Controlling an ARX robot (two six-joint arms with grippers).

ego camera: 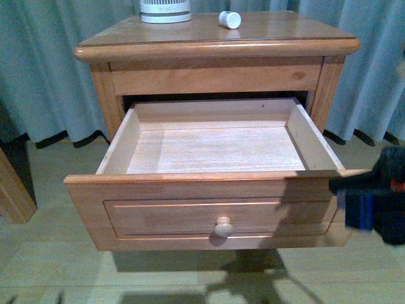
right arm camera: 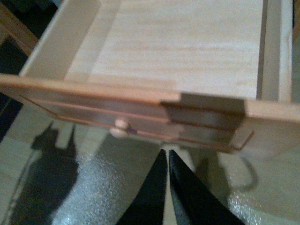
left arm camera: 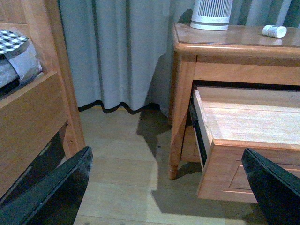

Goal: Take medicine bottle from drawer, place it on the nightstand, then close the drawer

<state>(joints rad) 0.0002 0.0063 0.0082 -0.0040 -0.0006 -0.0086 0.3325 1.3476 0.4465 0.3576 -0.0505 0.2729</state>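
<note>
The small white medicine bottle (ego camera: pixel 230 19) lies on its side on the nightstand's glossy top (ego camera: pixel 278 31), also seen from the left wrist as the bottle (left arm camera: pixel 274 31). The upper drawer (ego camera: pixel 215 149) is pulled far out and its pale inside is bare; its front carries a round knob (ego camera: pixel 223 227). My right gripper (right arm camera: pixel 167 154) is shut on nothing, just in front of the drawer front (right arm camera: pixel 201 119), to one side of the knob (right arm camera: pixel 120 126). It shows dark and blurred as the right gripper (ego camera: pixel 373 202). My left gripper (left arm camera: pixel 166 152) is open, held up in the air, well in front of the nightstand (left arm camera: pixel 183 93).
A white ribbed appliance (ego camera: pixel 165 11) stands at the back of the nightstand top. Grey curtains (ego camera: pixel 38 63) hang behind. Wooden furniture (left arm camera: pixel 28 117) with bedding stands to the left of the nightstand, with a strip of pale floor (left arm camera: pixel 122 154) between them.
</note>
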